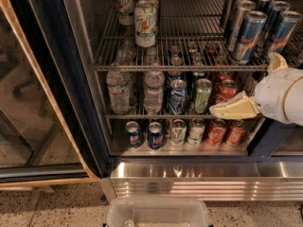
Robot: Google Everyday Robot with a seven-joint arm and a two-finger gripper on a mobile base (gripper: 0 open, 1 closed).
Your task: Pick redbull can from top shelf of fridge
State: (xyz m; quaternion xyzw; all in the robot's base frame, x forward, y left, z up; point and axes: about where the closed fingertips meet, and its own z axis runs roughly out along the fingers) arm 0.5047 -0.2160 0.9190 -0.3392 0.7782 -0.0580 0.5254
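Note:
The fridge (85, 126) stands open with its glass door (33, 103) swung left. The top shelf (184, 66) is a silver wire rack. Several redbull cans stand in rows at its right end; the front ones are at centre right (248, 36) and far right (283, 31). My gripper (246, 85) is at the right, in front of the middle shelf and just below the redbull cans. It is open and empty. One beige finger (234, 109) points left and the other (276, 62) points up beside the top shelf's rail.
Tall white-green cans (146, 17) stand at the top shelf's left. Water bottles (118, 91) and soda cans (178, 96) fill the middle shelf, more cans (155, 135) the bottom. A ribbed steel base (199, 181) and a clear plastic bin (158, 214) lie below.

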